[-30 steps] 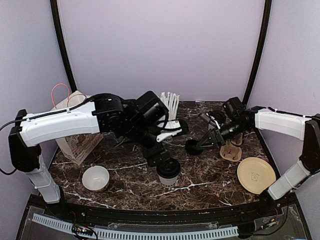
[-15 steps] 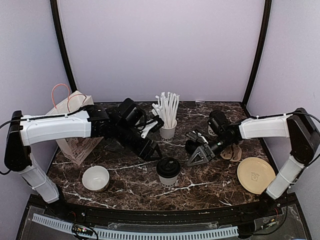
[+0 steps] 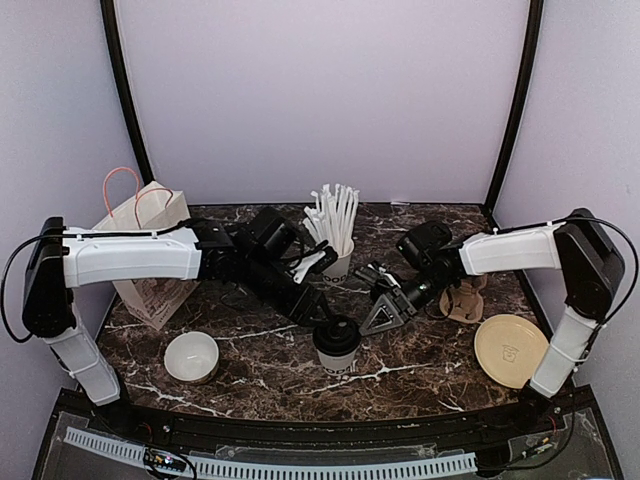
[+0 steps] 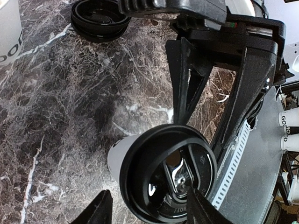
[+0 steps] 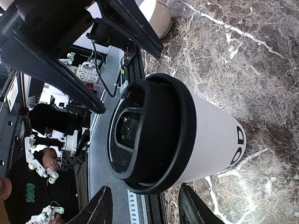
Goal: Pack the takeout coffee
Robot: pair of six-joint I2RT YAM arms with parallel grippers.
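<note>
Closed in on coffee cup (image 3: 337, 345) since a second ago. Upright, lidded, near middle of marble table (image 3: 250, 345). Left gripper (image 4: 148, 206) just far-left of it, right gripper (image 5: 142, 205) just far-right; jaws of both apart.

You have bright, even light from above; the marble table (image 3: 255, 342) shows only soft shadows. In your left wrist view the black lid (image 4: 161, 182) glints; edges bend.
</note>
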